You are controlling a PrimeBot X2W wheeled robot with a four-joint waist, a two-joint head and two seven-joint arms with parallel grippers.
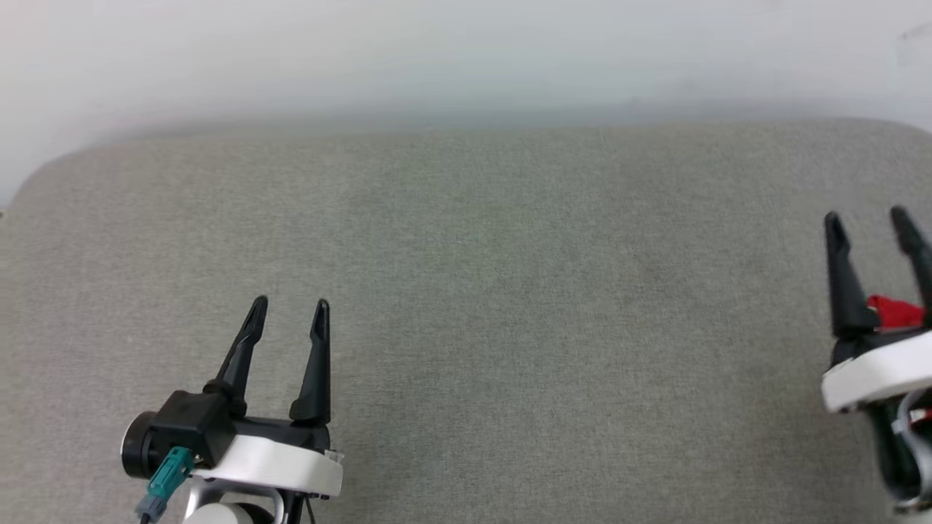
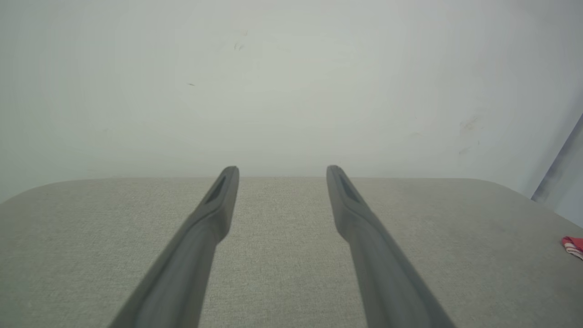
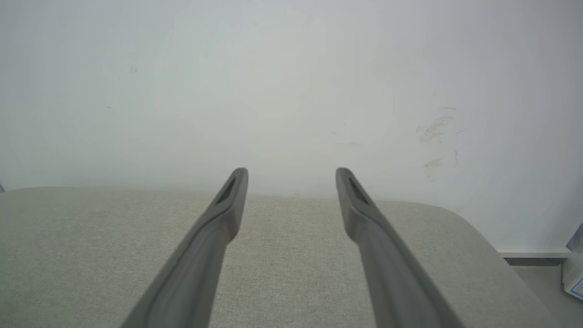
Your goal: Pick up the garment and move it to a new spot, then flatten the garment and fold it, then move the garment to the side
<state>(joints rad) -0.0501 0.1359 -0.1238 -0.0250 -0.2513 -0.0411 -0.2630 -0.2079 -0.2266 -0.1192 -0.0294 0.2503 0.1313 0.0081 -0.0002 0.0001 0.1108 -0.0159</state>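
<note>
Left hand (image 1: 291, 301) and right hand (image 1: 866, 214) both gape empty. Garment (image 2: 573, 245), beside right hand, seems set aside; next I'd verify the fold.

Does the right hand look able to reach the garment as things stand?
Probably yes: the open right hand hangs close by the garment at the table edge, nothing between them, though most of it is hidden.
</note>
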